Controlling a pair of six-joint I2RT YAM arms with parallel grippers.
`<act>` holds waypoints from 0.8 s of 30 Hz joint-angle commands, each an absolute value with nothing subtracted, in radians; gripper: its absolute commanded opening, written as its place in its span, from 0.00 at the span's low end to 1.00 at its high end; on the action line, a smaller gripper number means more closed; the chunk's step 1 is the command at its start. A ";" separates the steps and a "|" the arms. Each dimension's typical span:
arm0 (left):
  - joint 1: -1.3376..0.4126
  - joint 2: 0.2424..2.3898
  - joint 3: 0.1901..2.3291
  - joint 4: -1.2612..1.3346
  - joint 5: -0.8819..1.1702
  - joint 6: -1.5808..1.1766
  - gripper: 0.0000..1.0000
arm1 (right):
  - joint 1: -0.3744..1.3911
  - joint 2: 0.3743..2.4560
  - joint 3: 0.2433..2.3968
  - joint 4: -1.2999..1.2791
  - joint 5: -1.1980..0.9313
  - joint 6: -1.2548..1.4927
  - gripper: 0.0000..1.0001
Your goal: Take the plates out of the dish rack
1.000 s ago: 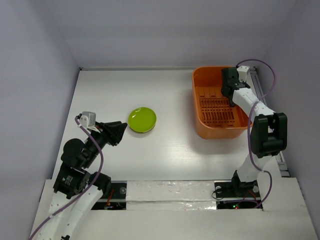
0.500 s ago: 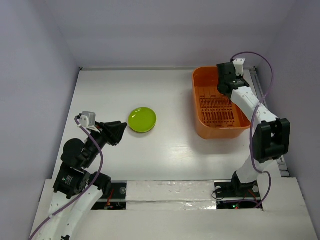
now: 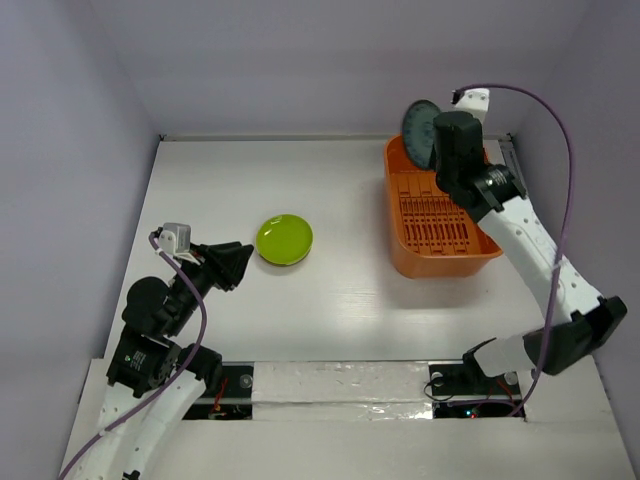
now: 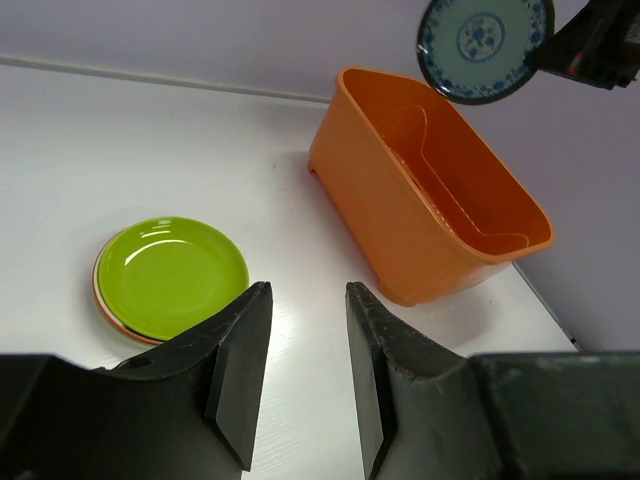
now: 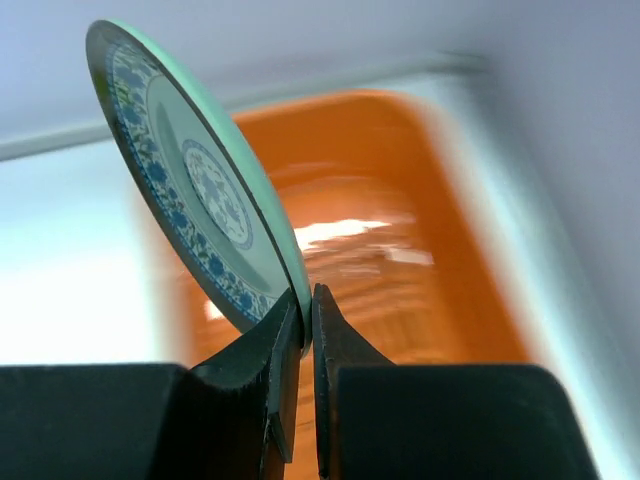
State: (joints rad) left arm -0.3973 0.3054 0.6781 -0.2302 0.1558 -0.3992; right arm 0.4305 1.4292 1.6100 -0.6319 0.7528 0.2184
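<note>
Right arm, lift stage. My right gripper (image 5: pixel 305 300) is clamped on the lower rim of the patterned plate (image 5: pixel 190 190). It holds the plate on edge, clear of the dish rack (image 3: pixel 440 255) and above its far end. The plate stands nearly upright, its decorated face turned toward the left side of the table (image 3: pixel 330 190). I see no other plate in the rack's slotted floor, so I judge this to be the last one out.

The coming move turns on one relation. The green plate (image 3: pixel 284 240) lies flat on the table, well apart from the rack, to the left of the held plate and nearer the arm bases. In the left wrist view it seems to top a short stack, with other rims showing beneath it. To set the held plate there, I would have to carry it leftward across the table and tip it from upright to flat.

My left gripper (image 4: pixel 307 292) is the nearer to that stack. It hovers just beside it, jaws apart and holding nothing.
</note>
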 commanded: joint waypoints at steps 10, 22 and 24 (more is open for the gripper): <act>-0.357 0.319 0.675 -0.206 0.110 -0.407 0.34 | 0.738 1.572 1.374 -0.146 0.043 0.557 0.00; -0.316 0.353 0.673 -0.202 0.120 -0.405 0.37 | 0.793 1.828 1.398 -0.078 -0.072 0.629 0.05; -0.304 0.354 0.672 -0.196 0.132 -0.405 0.37 | 0.793 1.844 1.388 -0.072 -0.077 0.629 0.07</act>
